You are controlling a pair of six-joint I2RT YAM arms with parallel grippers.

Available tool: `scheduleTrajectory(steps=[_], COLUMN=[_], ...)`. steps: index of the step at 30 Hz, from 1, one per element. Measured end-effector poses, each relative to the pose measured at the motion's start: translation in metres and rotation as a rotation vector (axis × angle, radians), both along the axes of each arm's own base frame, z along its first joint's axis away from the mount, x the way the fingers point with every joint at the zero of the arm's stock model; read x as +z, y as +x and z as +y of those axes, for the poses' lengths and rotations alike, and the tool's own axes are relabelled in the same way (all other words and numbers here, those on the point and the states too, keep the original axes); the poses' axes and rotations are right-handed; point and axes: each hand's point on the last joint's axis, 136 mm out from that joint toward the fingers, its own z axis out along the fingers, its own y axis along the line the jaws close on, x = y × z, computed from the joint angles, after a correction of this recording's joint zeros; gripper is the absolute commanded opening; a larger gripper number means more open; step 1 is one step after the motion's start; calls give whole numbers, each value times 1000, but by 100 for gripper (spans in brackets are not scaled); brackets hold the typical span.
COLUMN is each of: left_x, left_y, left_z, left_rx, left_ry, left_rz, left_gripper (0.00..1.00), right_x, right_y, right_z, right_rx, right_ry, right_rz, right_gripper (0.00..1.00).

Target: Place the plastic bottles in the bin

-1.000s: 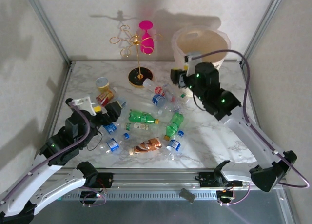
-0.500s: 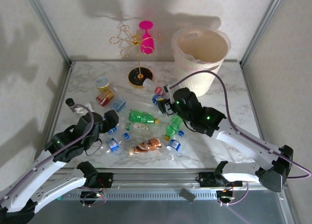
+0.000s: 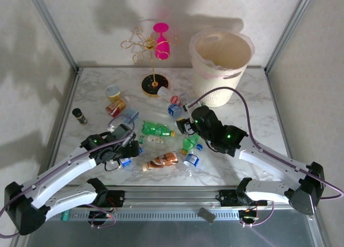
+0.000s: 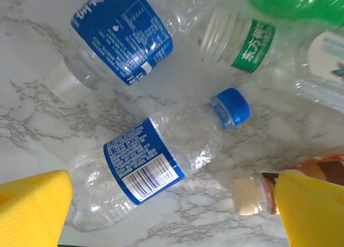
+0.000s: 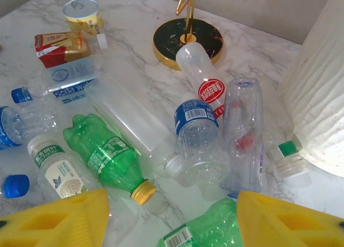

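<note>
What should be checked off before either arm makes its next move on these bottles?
1. Left gripper jaws wide apart, nothing held: ok.
2. Blue-capped bottle lies between the left gripper's fingers: ok, though slanted across the gap.
3. Left grasp free of neighbours: not ok. The copper-brown bottle has its neck right beside one finger.
4. Right gripper open and empty: ok.
5. Right gripper has a target under it: ok. A green bottle lies on its side between the fingers.
6. Bin upright with its mouth unblocked: ok.
</note>
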Motion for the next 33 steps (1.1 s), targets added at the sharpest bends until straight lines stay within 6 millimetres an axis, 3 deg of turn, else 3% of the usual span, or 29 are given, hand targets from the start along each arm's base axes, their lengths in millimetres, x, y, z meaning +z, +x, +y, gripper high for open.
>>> scheduleTrajectory(steps=[20,33], left_x=[-55,-61], left_y=[-1,-2], left_z=[-13,-10], left_rx=[-20,-9], left_ry=[79,101], left_rz=[135,134], left_gripper=[94,88], right_x=[-5,-7], right_y=[-5,-4], right_z=[5,12], right_rx=[24,37], right_ry=[64,88], right_rz=[0,11], right_gripper=[65,66])
